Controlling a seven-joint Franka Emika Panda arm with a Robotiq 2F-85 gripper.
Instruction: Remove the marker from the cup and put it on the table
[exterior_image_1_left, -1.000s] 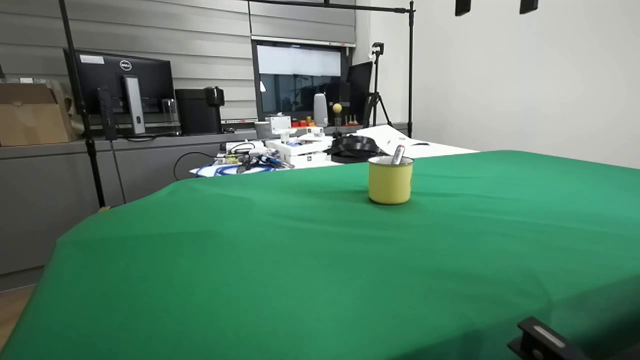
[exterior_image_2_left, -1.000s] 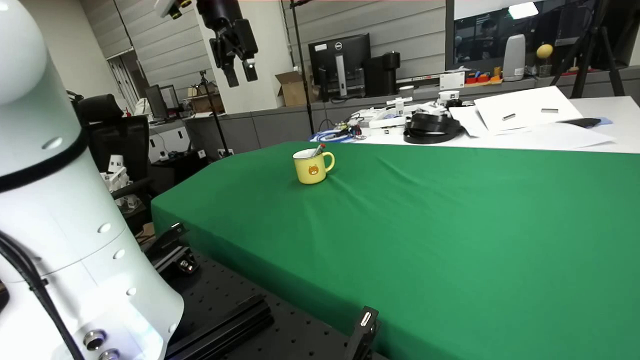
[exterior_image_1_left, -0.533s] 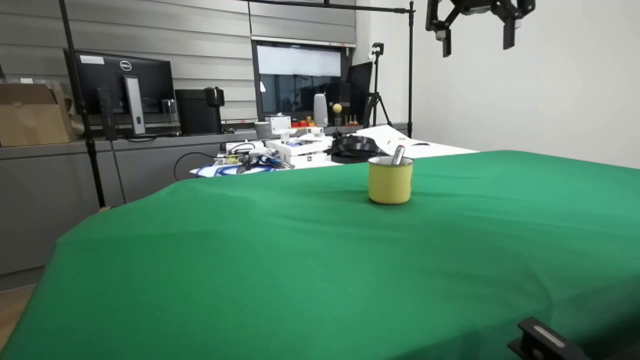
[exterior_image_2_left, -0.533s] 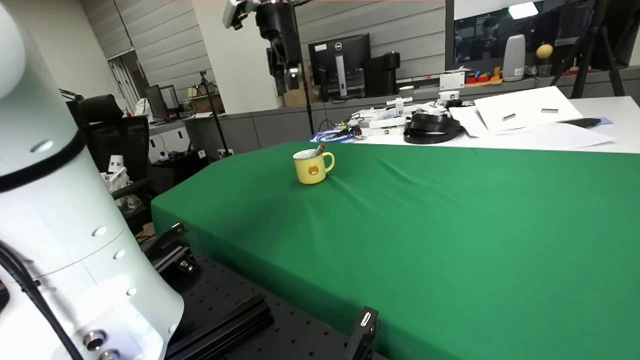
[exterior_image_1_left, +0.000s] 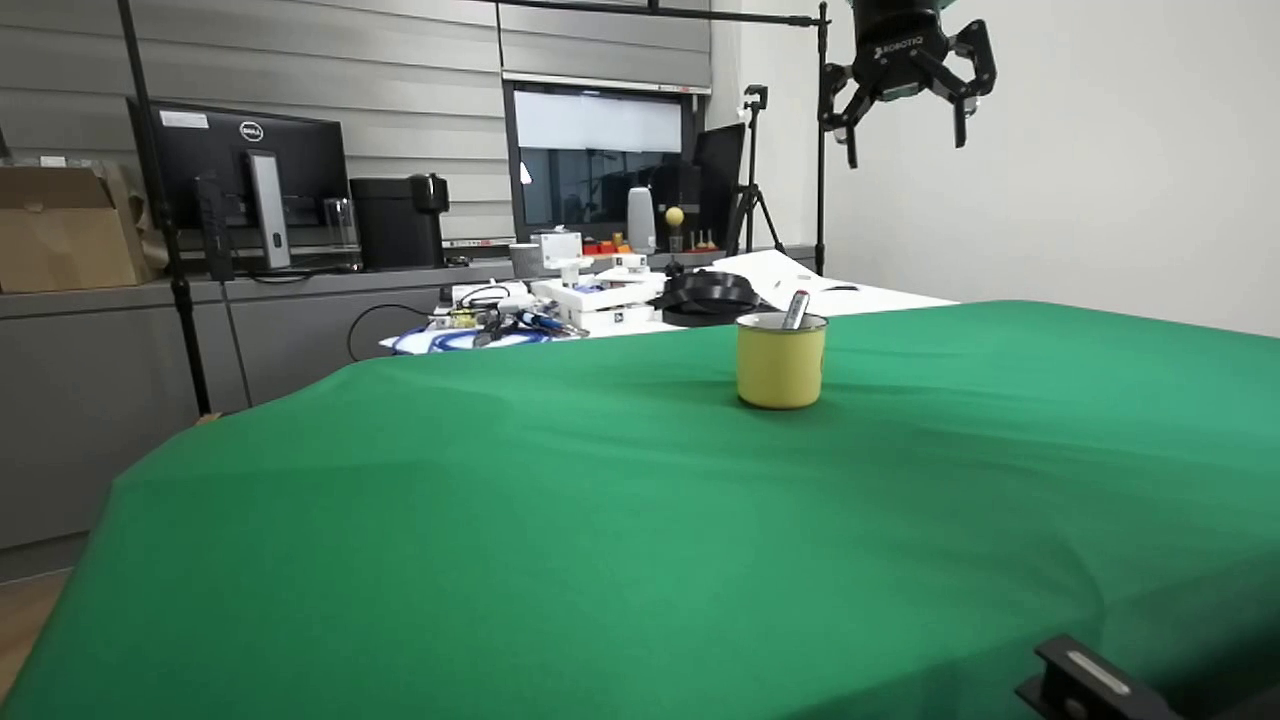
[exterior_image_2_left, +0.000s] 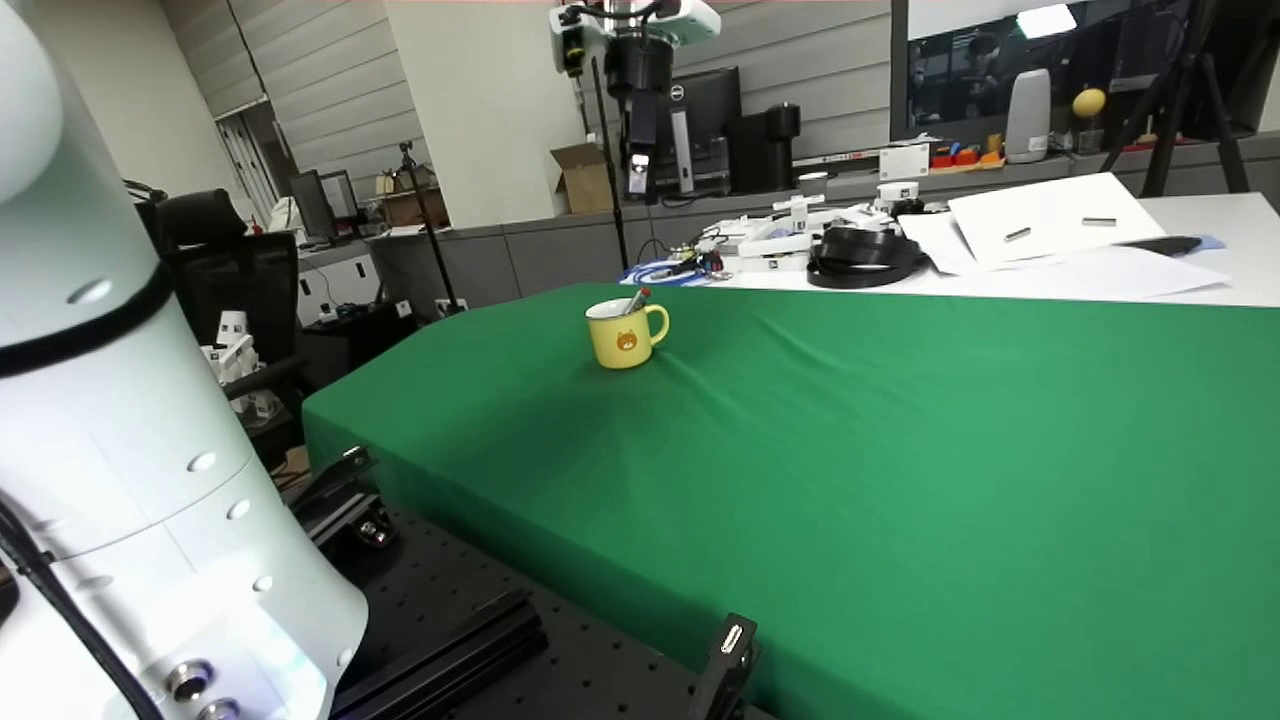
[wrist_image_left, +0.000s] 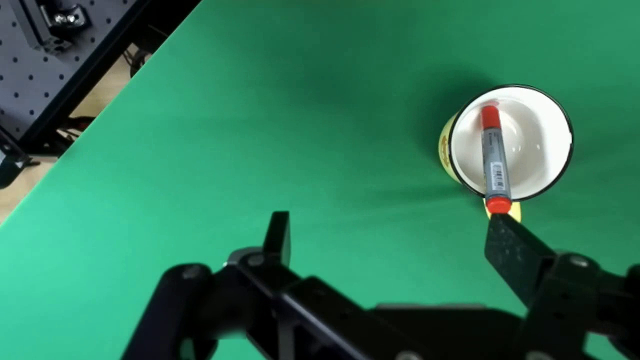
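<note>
Marker (wrist_image_left: 494, 155), one, leaning in one cup (exterior_image_1_left: 780, 370); one hand (exterior_image_1_left: 906, 156) higher up, spread wide

In an exterior view, the thick white arm base (exterior_image_2_left: 150, 450) stands in the foreground, a black band (exterior_image_2_left: 90, 322) around it. High up, the dark wrist (exterior_image_2_left: 640, 65) hangs beneath a white housing (exterior_image_2_left: 690, 20). Below the wrist the black gripper (exterior_image_1_left: 906, 155) points downward, its jaws wide apart; one of its fingers (exterior_image_1_left: 960, 125) shows a little higher than its mate. In the wrist view, both fingers jut up from the bottom edge, well apart, facing each other across the gap.
</note>
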